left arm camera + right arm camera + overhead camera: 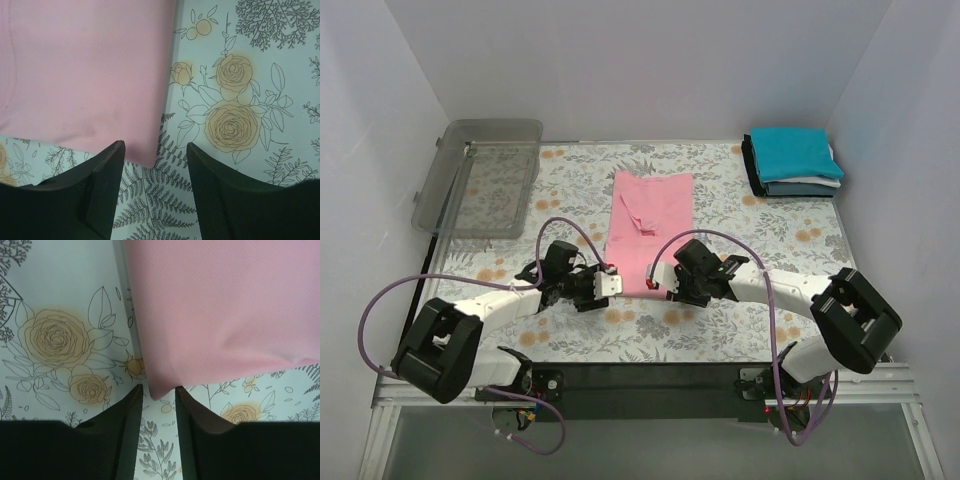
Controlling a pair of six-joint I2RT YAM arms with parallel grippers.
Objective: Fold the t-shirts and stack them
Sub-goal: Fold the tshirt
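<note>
Two robot arms reached inward from the near edge of a floral-patterned surface [770, 250], one toward each near corner of a pink t-shirt [650, 225]. The pink t-shirt lay flat in the middle of the surface, folded into a long narrow rectangle running away from the arms, with a small crease of cloth on its upper half.

The left tool [612, 282] sat at the shirt's near left corner. In the left wrist view its two dark fingers [100, 170] stood wide apart, with the corner of the pink t-shirt [85, 75] lying just ahead of the gap and nothing held.

The right tool [665, 285] sat at the near right corner. In the right wrist view its fingers [130, 410] stood closer together, yet a gap showed between them. The shirt's corner [225, 305] dipped just into the mouth of that gap, ungripped.

At the far right corner of the surface rested a stack of folded t-shirts [793, 162], well apart from the pink one, with a teal shirt [795, 150] on top and grey-blue and dark ones beneath. A clear plastic bin [485, 175] stood at the far left.
</note>
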